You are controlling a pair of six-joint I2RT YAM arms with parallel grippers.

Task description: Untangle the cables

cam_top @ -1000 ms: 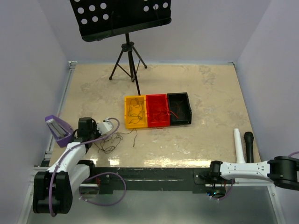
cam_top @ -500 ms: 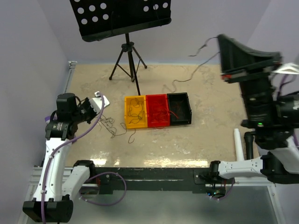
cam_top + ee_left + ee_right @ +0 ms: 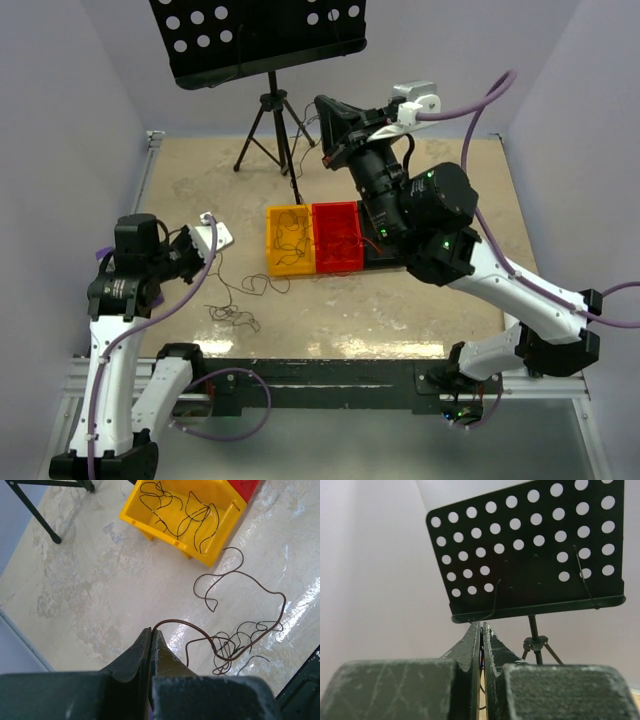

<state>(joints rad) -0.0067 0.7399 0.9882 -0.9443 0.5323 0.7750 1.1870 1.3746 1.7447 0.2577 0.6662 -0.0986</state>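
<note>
Now yel. bin (image 3: 165, 536) has blk cables (image 3: 180, 510), red bin (image 3: 336, 238) w/ more.

Pinched-together right end effector (image 3: 481, 630) faces perforated music stand (image 3: 530, 555).

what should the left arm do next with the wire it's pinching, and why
Probably raise the left gripper slowly: it is shut on a dark cable that runs into a tangled clump on the table, so a gentle pull may draw that strand free.
</note>
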